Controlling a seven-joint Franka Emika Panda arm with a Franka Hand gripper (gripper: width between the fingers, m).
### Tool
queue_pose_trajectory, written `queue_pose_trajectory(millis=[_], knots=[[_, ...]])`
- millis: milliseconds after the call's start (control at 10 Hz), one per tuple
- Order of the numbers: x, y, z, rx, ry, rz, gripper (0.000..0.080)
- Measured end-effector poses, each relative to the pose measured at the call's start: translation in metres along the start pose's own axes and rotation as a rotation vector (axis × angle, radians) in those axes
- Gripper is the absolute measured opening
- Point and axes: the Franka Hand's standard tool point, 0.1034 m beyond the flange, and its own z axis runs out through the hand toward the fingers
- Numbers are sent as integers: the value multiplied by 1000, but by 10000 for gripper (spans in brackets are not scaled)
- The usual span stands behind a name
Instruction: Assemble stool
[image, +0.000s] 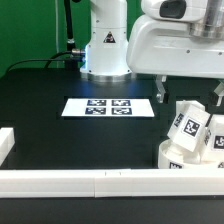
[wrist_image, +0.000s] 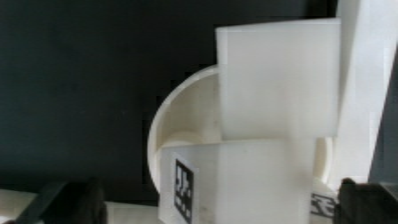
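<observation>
The white round stool seat (image: 176, 157) lies at the exterior view's right, near the front rail. Two white blocky legs (image: 186, 124) with black-and-white tags stand up from it, close together; a third leg shows partly behind the left one. My gripper (image: 190, 93) hangs open above them, clear of the parts, with one dark finger (image: 162, 90) on either side. In the wrist view the gripper (wrist_image: 222, 205) is open and empty. A tagged leg (wrist_image: 267, 100) stands between its fingertips (wrist_image: 71, 202) but farther off, in front of the seat's curved rim (wrist_image: 178, 120).
The marker board (image: 108, 106) lies flat mid-table. Long white rail blocks (image: 80, 181) run along the front edge, and another rail block (image: 5, 143) is at the exterior view's left. The robot base (image: 104, 50) stands at the back.
</observation>
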Motion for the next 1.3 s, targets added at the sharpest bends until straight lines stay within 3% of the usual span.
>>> queue_pose_trajectory(millis=[500,900,1100,1300], knots=[[2,-2,19,-6,-1,-6,649],[1,-1,20,-6,-4,-7,649],[2,3,20,-6,-2,-5,374],[3,6,19,-6,-1,-1,355]])
